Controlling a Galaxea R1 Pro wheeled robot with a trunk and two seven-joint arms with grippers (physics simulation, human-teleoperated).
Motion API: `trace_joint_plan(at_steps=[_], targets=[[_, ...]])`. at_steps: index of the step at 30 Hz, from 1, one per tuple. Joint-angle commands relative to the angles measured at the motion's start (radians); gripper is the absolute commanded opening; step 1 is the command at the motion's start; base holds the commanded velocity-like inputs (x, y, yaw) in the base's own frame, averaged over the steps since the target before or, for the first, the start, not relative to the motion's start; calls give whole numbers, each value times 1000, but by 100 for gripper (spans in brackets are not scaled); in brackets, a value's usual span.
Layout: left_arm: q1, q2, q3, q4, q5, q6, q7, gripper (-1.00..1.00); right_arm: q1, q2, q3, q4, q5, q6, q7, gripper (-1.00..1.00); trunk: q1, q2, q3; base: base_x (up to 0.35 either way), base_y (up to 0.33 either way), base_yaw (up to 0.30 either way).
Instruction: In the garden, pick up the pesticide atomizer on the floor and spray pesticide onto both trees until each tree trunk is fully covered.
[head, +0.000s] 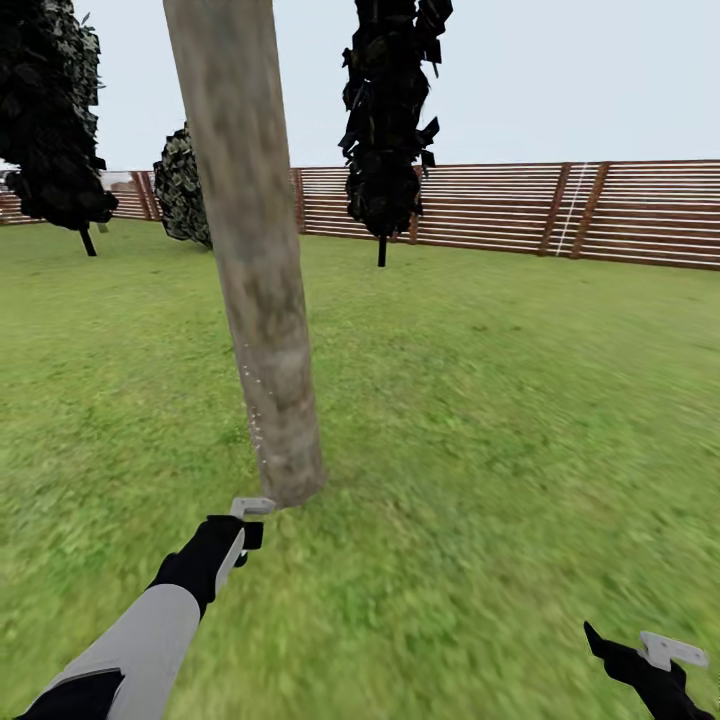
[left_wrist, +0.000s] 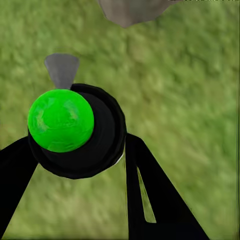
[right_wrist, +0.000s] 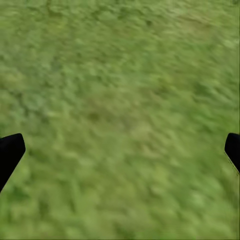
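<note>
Grass (head: 480, 420) covers the garden floor up to a brown slatted fence (head: 600, 210) along the far edge. A thick, mottled grey-brown tree trunk (head: 255, 260) is seen rising from the lawn, leaning slightly, in the head view; its base also appears at the edge of the left wrist view (left_wrist: 132, 11). A thin line of whitish specks of pesticide (head: 250, 400) is visible along the trunk's lower left side. Black-leaved trees (head: 390, 120) on thin stems are set farther back, near the fence.

The left hand (head: 243, 530) is held low, just in front of the trunk's base and close to the grass. In the left wrist view its dark fingers (left_wrist: 150, 195) are closed against a round black body with a bright green dome, the pesticide atomizer (left_wrist: 75, 130), which is gripped between them; a grey cone-shaped part projects from it toward the trunk.

The right hand (head: 640, 655) is seen at the lower right corner of the head view, above bare lawn and well apart from the trunk. In the right wrist view its fingertips (right_wrist: 10, 152) are spread wide, with nothing held between them and blurred grass beyond.
</note>
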Motion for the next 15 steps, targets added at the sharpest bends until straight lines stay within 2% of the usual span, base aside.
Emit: trace_joint_plan(at_steps=[1,9,15], targets=[[0,1,0,0,-1,0,0,-100,0,0,0,0,0,0,0,100,0,0,0,68,-275,38],[0,5,1,0,-2,0,0,-100,0,0,0,0,0,0,0,100,0,0,0,84,-275,17],[0,6,1,0,-2,0,0,-100,0,0,0,0,0,0,0,100,0,0,0,141,-271,222]])
